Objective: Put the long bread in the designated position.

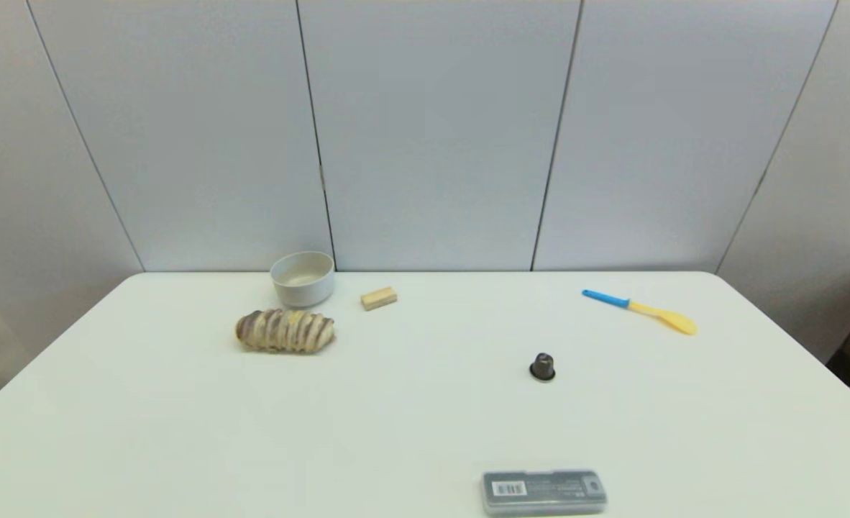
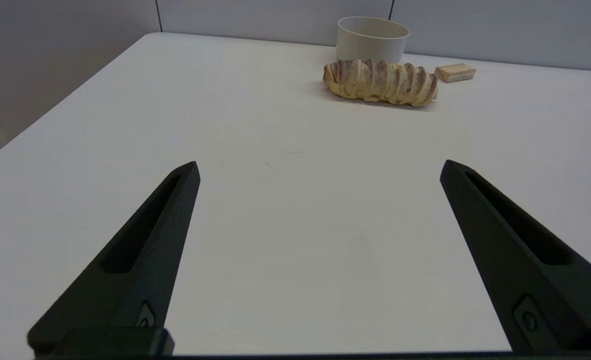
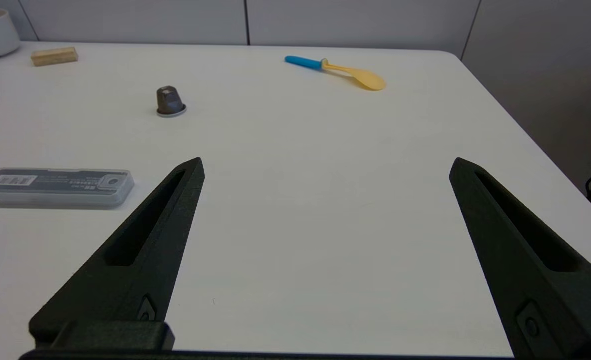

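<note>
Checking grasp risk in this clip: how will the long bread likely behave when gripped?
The long bread has a rounded, ridged crust, so it probably dents if squeezed hard. Lying lengthwise, it might roll toward the white bowl when nudged. It likely weighs little for its bulk.

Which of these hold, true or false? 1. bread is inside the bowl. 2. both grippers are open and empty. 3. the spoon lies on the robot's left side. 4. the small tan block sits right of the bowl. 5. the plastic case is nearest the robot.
1. False. The long bread lies on the table in front of the white bowl.
2. True. The left gripper and right gripper hold nothing.
3. False. The spoon lies far right.
4. True. The tan block is right of the bowl.
5. True. The plastic case sits at the near edge.
</note>
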You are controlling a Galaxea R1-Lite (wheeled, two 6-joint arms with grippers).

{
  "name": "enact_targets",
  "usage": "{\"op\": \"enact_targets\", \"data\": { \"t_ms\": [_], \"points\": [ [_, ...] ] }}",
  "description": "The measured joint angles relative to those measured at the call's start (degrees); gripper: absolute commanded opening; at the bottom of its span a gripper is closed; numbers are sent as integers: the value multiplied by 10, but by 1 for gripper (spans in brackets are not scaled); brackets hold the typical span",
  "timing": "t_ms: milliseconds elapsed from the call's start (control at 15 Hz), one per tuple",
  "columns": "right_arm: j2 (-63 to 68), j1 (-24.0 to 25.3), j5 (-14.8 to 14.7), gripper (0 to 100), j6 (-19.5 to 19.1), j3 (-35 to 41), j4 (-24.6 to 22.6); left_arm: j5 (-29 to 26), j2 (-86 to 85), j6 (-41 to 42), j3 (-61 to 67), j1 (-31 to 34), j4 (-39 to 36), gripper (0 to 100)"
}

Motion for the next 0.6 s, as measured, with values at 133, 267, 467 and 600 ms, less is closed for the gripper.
{"op": "enact_targets", "data": {
  "t_ms": [133, 267, 467, 600],
  "points": [
    [0, 0, 0, 100, 0, 0, 0, 0, 0, 0, 0, 0, 0, 100],
    [0, 0, 0, 100, 0, 0, 0, 0, 0, 0, 0, 0, 0, 100],
    [0, 0, 0, 100, 0, 0, 0, 0, 0, 0, 0, 0, 0, 100],
    [0, 0, 0, 100, 0, 0, 0, 0, 0, 0, 0, 0, 0, 100]
  ]
}}
